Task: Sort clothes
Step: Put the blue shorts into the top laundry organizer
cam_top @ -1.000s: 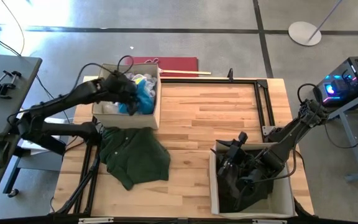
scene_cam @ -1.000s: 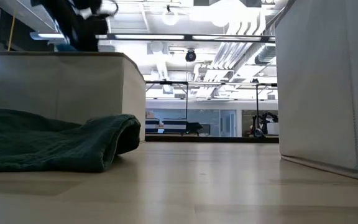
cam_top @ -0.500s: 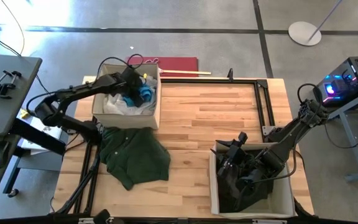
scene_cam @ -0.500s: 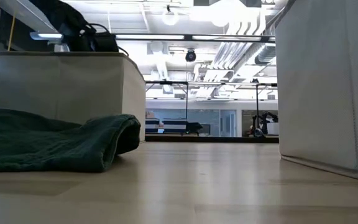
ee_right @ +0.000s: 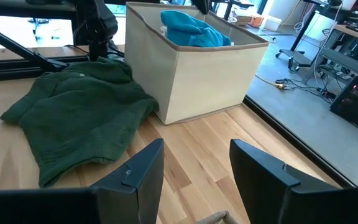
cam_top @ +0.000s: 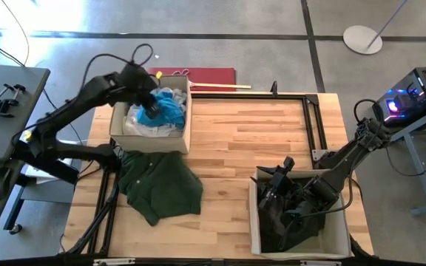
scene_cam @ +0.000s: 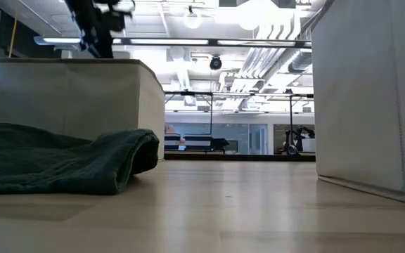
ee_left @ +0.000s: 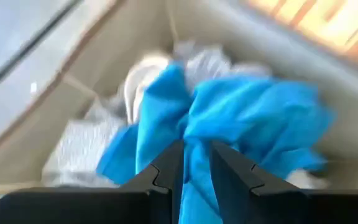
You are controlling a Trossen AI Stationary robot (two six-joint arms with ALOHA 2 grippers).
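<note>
My left gripper point(cam_top: 149, 103) is over the beige box point(cam_top: 186, 133) at the table's far left and is part open above a bright blue garment point(cam_top: 167, 111). White and pale clothes point(cam_top: 135, 124) lie under the garment in the box. A dark green garment point(cam_top: 157, 185) lies spread flat on the table, on the near side of that box. My right gripper point(ee_right: 194, 180) is open over the dark clothes point(cam_top: 287, 222) in the second beige box point(cam_top: 254, 222) at the near right. My left gripper holds no part of the bright blue garment point(ee_left: 194, 152) between its two fingers, which come from above and point down into the box. The cloth spreads out below the fingers, and it rests on the pale clothes in the box.
A black metal frame point(cam_top: 313, 118) runs along the table's far and right edges. A red mat point(cam_top: 205, 76) and a wooden stick point(cam_top: 220, 86) lie beyond the far edge. Bare wood point(cam_top: 242, 140) lies between the two boxes.
My left gripper has dipped down into the far-left box and come up again, shifting slightly toward the table's far side. The bright blue garment has stayed in the box and now shows more broadly above the pale clothes.
</note>
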